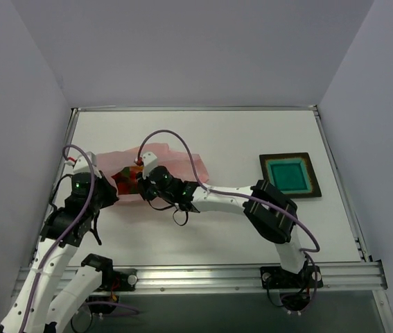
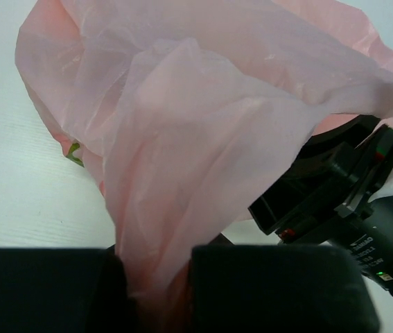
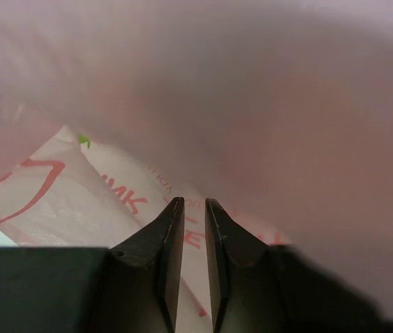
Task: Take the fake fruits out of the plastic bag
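Note:
The pink plastic bag (image 1: 172,161) lies crumpled on the white table, left of the middle. Red and dark shapes of the fake fruits (image 1: 125,179) show through its left part. A green piece (image 2: 75,152) peeks out at the bag's lower edge, and a green speck (image 3: 84,141) shows deep inside. My left gripper (image 2: 156,262) is shut on a bunched fold of the bag (image 2: 182,139), at the bag's left end (image 1: 107,189). My right gripper (image 3: 190,202) reaches into the bag's mouth (image 1: 143,175). Its jaws stand a narrow slit apart over the printed bag floor, with nothing between them.
A black-rimmed teal square tray (image 1: 290,175) sits on the table at the right. The right arm's black wrist (image 2: 335,194) crosses close beside the held fold. White walls enclose the table on three sides.

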